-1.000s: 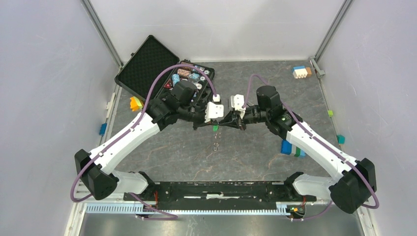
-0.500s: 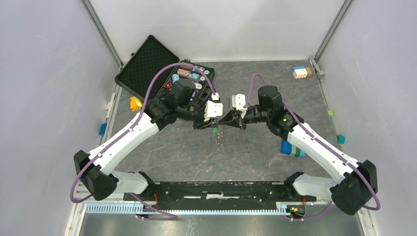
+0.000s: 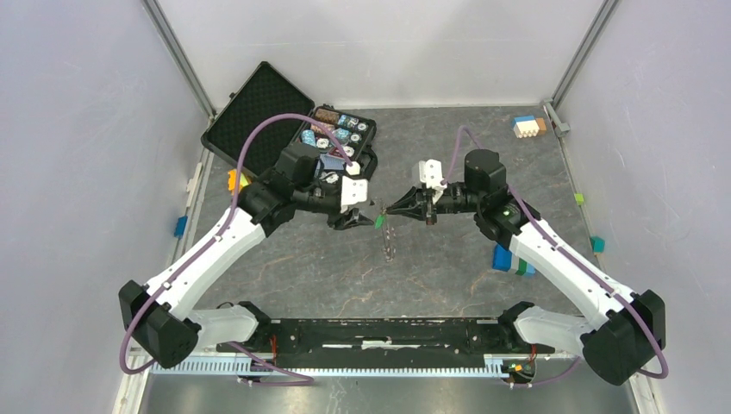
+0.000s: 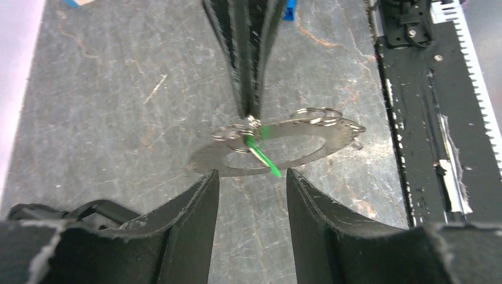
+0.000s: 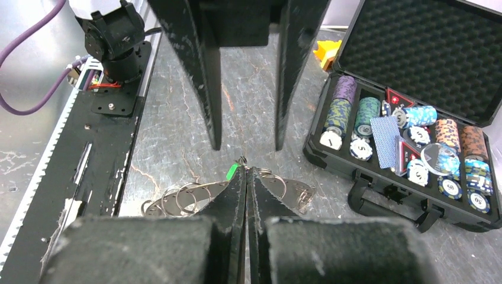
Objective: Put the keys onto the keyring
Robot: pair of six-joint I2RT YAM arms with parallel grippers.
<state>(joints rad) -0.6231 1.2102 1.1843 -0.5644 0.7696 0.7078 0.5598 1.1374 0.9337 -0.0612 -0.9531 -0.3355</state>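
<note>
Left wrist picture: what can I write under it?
The right gripper holds the keyring with a green key before the open left gripper.

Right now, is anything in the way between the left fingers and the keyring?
Nothing visible. The left fingers are open and face the keyring across an open gap; the right fingers pinch it from the far side.

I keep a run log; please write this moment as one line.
right gripper: shut on keyring | green key: at the pinch point | left gripper: open, not touching keyring
</note>
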